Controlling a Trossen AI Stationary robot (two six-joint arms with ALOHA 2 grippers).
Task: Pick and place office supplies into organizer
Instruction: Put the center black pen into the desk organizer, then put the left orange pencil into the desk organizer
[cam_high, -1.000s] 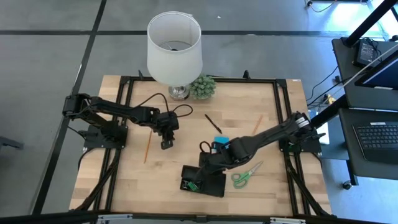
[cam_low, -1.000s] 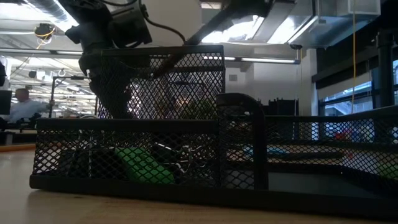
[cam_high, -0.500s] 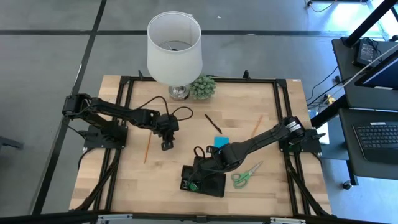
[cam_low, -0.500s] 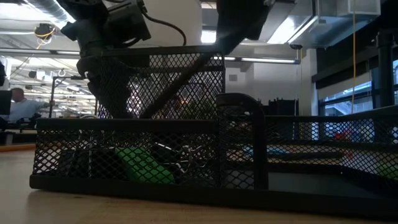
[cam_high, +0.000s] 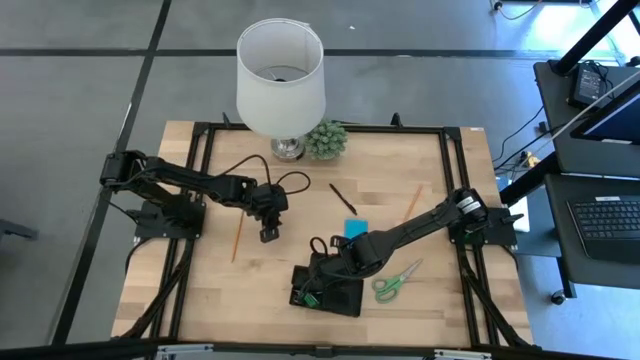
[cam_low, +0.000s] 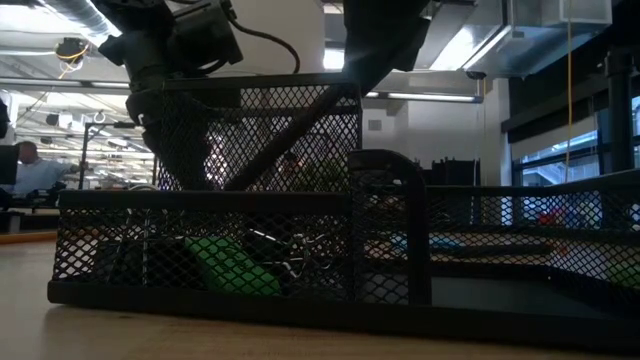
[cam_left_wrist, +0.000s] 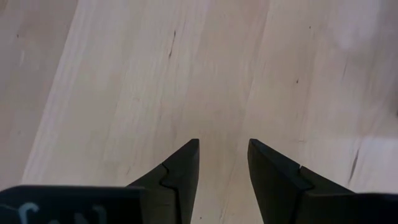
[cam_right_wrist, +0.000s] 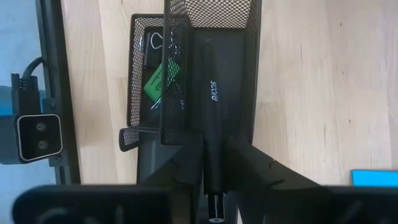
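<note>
The organizer (cam_high: 325, 292) is a black mesh tray near the table's front edge. Its small compartment (cam_right_wrist: 155, 78) holds a green piece and clips. My right gripper (cam_high: 322, 262) hangs over it, shut on a black pen (cam_right_wrist: 211, 99) that reaches down into the tall mesh cup (cam_right_wrist: 211, 37). In the low view the pen (cam_low: 285, 135) leans inside the cup. My left gripper (cam_high: 268, 232) stands open over bare wood, its fingers (cam_left_wrist: 180, 174) with nothing between them. My right gripper pinches the black pen's upper part (cam_right_wrist: 214, 168) between its two fingers. The fingers come from above, slanting down, and lie nearly along the pen. The pen is tilted and its lower end is inside the organizer's mesh cup; whether it rests on the bottom does not show.
On the table lie green-handled scissors (cam_high: 397, 280), a blue sticky-note pad (cam_high: 356, 228), another black pen (cam_high: 342, 197), a wooden pencil (cam_high: 413, 203) and an orange pencil (cam_high: 237, 238). A white lamp (cam_high: 281, 85) and a small plant (cam_high: 326, 138) stand at the far edge.
My right gripper has come down and toward the table's near edge over the organizer, and the black pen has sunk into the mesh cup, where it now leans.
</note>
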